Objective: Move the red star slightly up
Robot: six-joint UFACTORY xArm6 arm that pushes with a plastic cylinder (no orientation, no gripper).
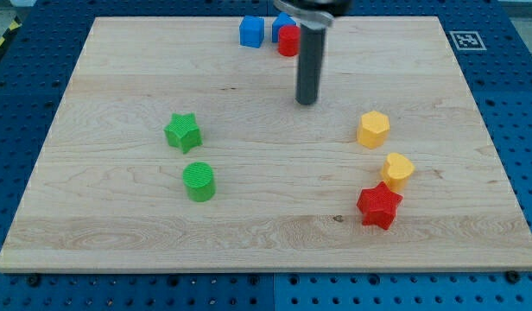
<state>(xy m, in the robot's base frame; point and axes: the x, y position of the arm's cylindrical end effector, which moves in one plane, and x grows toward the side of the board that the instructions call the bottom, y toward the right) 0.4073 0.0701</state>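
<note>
The red star (378, 206) lies near the view's lower right on the wooden board (119, 233). It touches a yellow heart-like block (396, 169) just above and to its right. My tip (307, 101) is the lower end of the dark rod, in the upper middle of the board. It stands well above and to the left of the red star, apart from every block.
A yellow hexagon block (373, 129) sits to the right of my tip. A green star (182, 132) and a green cylinder (198, 180) lie at the left. At the top edge are a blue cube (252, 31), a second blue block (282, 23) and a red cylinder (288, 40).
</note>
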